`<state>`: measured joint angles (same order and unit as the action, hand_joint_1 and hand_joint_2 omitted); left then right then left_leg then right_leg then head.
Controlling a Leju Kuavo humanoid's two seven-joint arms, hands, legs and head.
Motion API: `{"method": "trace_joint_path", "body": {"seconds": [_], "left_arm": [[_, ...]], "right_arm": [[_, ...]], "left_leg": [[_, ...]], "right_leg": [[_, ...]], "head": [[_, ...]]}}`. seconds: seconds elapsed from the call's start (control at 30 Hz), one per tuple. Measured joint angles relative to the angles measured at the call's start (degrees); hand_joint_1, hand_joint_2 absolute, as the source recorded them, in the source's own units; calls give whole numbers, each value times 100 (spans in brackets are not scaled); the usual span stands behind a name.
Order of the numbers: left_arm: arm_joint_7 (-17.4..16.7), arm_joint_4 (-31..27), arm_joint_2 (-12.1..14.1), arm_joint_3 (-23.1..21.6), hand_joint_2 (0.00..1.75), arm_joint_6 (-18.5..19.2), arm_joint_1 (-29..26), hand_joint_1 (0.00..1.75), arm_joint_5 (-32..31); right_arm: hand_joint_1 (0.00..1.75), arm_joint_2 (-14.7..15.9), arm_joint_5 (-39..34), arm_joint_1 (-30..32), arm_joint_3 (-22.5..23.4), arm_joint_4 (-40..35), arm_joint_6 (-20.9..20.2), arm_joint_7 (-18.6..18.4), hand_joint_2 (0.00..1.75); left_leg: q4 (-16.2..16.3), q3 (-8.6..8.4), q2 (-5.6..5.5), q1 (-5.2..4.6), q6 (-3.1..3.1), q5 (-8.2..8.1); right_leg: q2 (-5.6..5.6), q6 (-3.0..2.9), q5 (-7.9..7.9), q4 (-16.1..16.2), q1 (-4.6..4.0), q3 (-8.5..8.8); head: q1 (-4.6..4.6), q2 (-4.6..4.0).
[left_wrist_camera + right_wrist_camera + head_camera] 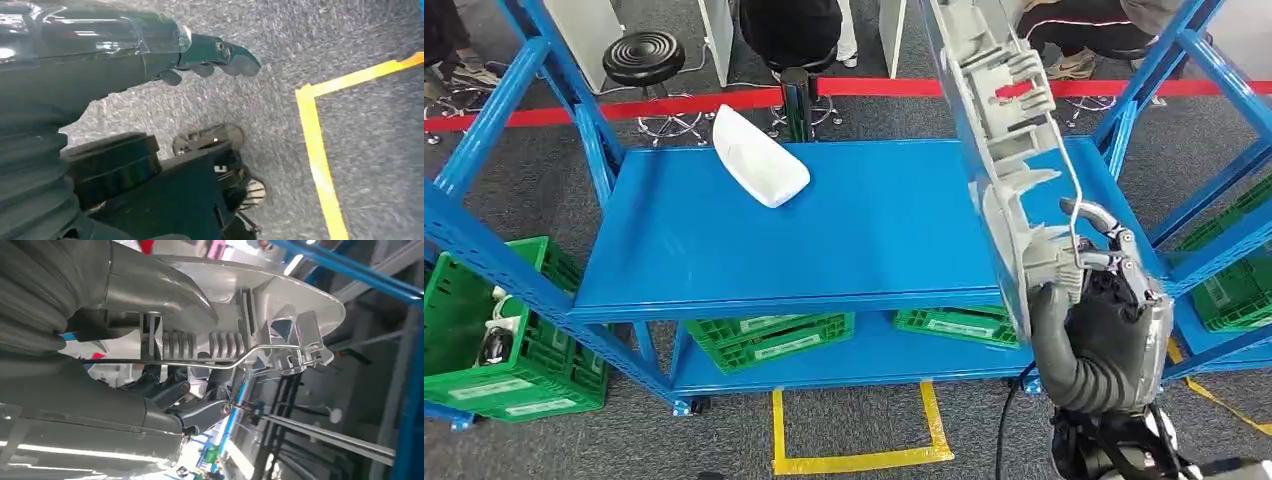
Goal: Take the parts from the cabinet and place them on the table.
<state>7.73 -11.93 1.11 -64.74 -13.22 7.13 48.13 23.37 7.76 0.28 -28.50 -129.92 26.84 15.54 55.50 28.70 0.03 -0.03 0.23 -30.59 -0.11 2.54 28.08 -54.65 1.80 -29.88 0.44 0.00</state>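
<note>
Green crates (514, 350) with parts under blue shelf (824, 240).

Your right robot hand (1092, 262) grips a matt grey moulded-plastic part (1004, 140) crossed by a thin bright metal wire (240, 360). A smooth, glossy white plastic part (759, 157) lies on the painted blue metal shelf (874, 250). Below, you see coarse grey carpet (380, 165) and glossy yellow tape (320, 165).
</note>
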Motion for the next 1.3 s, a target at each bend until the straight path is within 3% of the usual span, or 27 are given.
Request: {"method": "trace_joint_path", "body": {"seconds": [0.3, 0.57, 0.87, 0.9, 1.0, 1.07, 1.13, 1.17, 1.2, 1.23, 1.3], "left_arm": [[122, -2, 195, 2, 175, 9, 8, 0, 83], [402, -2, 363, 9, 175, -39, 9, 0, 230], [226, -4, 413, 24, 175, -118, 9, 0, 363], [197, -4, 416, 24, 175, -118, 9, 0, 380], [160, -9, 420, 48, 175, -118, 11, 0, 402], [186, -22, 407, 61, 175, -120, 11, 0, 404], [212, -24, 385, 61, 175, -118, 9, 0, 404], [214, -24, 367, 61, 175, -118, 9, 0, 404], [214, -28, 354, 61, 175, -118, 8, 0, 404], [214, -37, 341, 63, 175, -114, 6, 0, 402], [217, -57, 317, 63, 175, -107, 7, 0, 393]], "right_arm": [[175, -253, -101, 96, -164, -7, -9, 152, 175], [175, -439, -365, 177, -247, 46, -24, 514, 175], [175, -595, -459, 195, -367, 269, 44, 514, 175], [175, -612, -459, 194, -393, 297, 59, 514, 175], [175, -663, -461, 171, -437, 372, 90, 514, 175], [175, -667, -466, 162, -453, 402, 112, 496, 175], [175, -673, -463, 154, -472, 422, 116, 437, 175], [175, -673, -455, 154, -481, 437, 116, 418, 175], [175, -673, -453, 154, -490, 457, 118, 396, 175], [175, -673, -453, 151, -501, 483, 120, 385, 175], [175, -673, -450, 153, -520, 501, 140, 385, 175]], "left_leg": [[0, -2, 8, 0, 0, 0], [0, -2, 11, 1, -5, -4], [0, -2, 12, 1, -5, -4], [47, 10, 13, -38, 24, -27], [-28, -8, 17, -13, 93, 15], [-100, -69, 31, 36, 113, 57], [-99, -86, 45, 32, 125, 47], [-96, -91, 45, 30, 123, 37], [-93, -106, 39, 31, 123, 23], [-88, -127, 24, 34, 106, 3], [-67, -195, -14, 46, 56, -58]], "right_leg": [[5, -1, 1, -2, 0, 0], [8, -2, 2, -2, 0, -1], [9, -2, 2, -2, 0, -1], [6, 27, -16, 36, 18, 1], [4, 76, -30, 44, 15, 12], [6, 79, 228, -297, 7, -139], [8, 85, 643, -1273, 5, -609], [10, 92, 716, -1617, -1, -796], [10, 95, 665, -1728, 0, -883], [7, 84, 486, -1596, 1, -853], [6, 44, -82, -803, 1, -543]], "head": [[-4, 0], [-2, 0], [-2, 0], [-2, 0], [-59, 0], [-9, 0], [42, 0], [35, 0], [42, 0], [55, 0], [81, 0]]}}
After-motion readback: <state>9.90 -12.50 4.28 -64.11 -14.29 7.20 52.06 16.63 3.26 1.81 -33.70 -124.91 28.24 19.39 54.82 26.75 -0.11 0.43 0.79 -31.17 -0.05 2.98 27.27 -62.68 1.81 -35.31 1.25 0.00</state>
